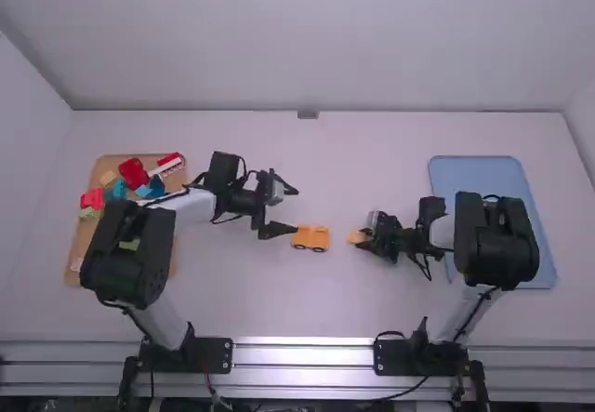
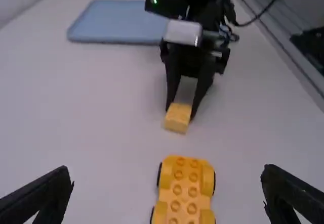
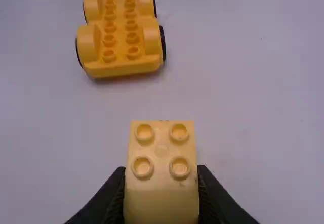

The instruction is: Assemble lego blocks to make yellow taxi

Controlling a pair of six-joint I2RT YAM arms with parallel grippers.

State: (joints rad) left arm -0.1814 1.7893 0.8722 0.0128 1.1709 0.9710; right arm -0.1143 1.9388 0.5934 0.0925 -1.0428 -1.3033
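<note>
My left gripper (image 1: 277,211) stands open at the left end of the yellow car base (image 1: 310,237), which rests on its wheels on the table. In the left wrist view, my left gripper (image 2: 167,191) is spread wide, with the studded car base (image 2: 185,191) between and beyond its fingers. My right gripper (image 1: 364,236) is shut on a small yellow block (image 1: 357,237), a short gap right of the car base. The right wrist view has my right gripper (image 3: 161,191) holding that block (image 3: 162,148) by its sides, studs visible, apart from the car base (image 3: 121,32).
A brown tray (image 1: 72,265) at the left, partly under the left arm, holds red, blue, green and yellow pieces. The blue tray (image 1: 476,172) lies at the right, partly behind the right arm. White table (image 1: 279,300) surrounds the car base.
</note>
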